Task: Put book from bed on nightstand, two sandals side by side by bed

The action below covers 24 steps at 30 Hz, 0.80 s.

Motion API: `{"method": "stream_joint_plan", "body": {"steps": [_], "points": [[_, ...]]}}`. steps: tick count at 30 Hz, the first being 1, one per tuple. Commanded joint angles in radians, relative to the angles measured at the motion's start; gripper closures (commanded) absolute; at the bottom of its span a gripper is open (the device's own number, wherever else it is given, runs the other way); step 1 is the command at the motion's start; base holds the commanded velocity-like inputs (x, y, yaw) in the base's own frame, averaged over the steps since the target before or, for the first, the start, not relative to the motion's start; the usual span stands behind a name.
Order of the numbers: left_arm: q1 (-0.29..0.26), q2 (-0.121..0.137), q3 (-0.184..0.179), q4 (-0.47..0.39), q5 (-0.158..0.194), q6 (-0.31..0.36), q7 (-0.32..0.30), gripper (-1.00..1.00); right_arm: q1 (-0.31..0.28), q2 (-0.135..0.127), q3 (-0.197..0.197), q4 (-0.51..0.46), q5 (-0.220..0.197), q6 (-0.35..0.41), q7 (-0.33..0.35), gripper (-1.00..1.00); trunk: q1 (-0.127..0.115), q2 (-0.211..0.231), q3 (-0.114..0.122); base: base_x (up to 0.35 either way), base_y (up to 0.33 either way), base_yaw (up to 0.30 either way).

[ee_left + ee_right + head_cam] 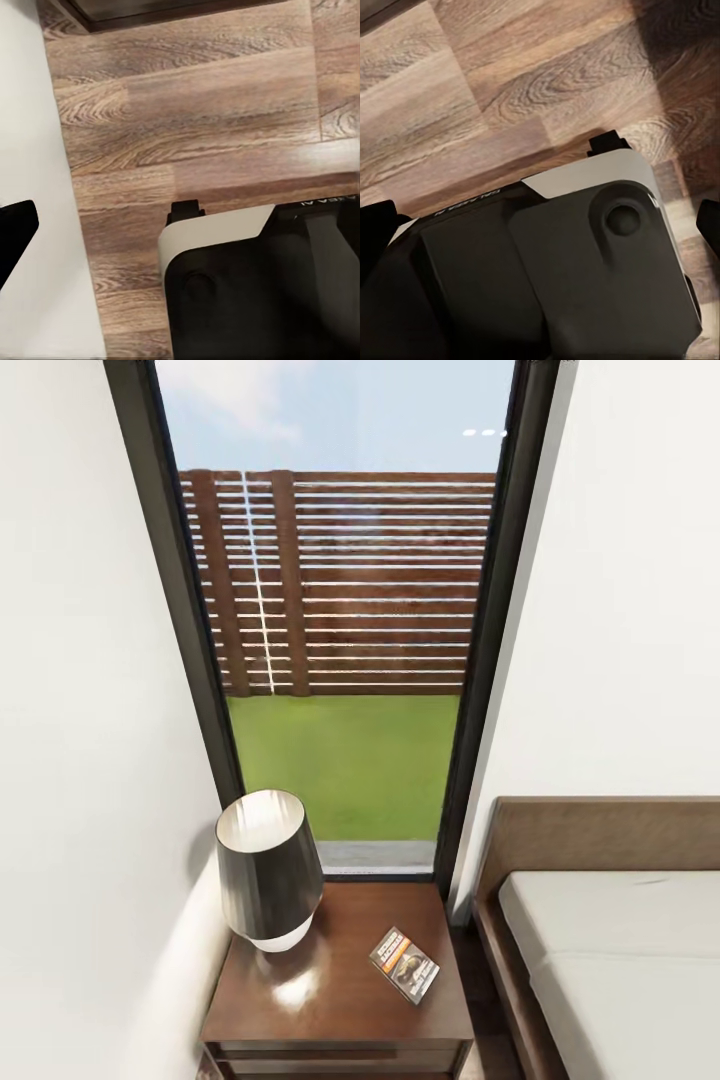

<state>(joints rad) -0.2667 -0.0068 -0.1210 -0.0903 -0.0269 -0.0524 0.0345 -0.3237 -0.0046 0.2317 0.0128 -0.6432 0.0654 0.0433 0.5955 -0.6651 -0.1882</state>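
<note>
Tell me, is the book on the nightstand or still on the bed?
On the nightstand. The book lies flat, cover up, on its glossy top beside the lamp, apart from the bed.

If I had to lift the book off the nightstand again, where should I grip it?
The book lies flat, askew, near the nightstand's bed-side edge, clear of the lamp. Probably best to come from above and pinch across its narrower width, jaws turned to match its slant; it's too thin for a side approach.
</note>
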Motion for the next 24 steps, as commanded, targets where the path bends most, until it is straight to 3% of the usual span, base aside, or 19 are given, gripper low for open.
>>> {"method": "stream_joint_plan", "body": {"steps": [1,14,24], "points": [[0.001,0.0,-0.006,0.001,-0.002,-0.005,0.004,-1.0,0.003,-0.001,0.008,0.001,-0.01,0.002,0.004,-1.0,-0.004,0.006,0.002,0.0,0.0,0.0],[0.031,0.005,-0.006,0.001,0.007,-0.007,0.006,-1.0,0.047,-0.001,0.008,0.003,-0.009,0.002,0.004,-1.0,-0.054,0.097,0.043,0.0,0.0,0.0],[0.041,0.005,-0.006,0.003,0.007,-0.007,0.009,-1.0,0.12,-0.002,0.007,0.004,-0.01,0.003,0.004,-1.0,-0.092,0.167,0.074,0.0,0.0,0.0]]}}
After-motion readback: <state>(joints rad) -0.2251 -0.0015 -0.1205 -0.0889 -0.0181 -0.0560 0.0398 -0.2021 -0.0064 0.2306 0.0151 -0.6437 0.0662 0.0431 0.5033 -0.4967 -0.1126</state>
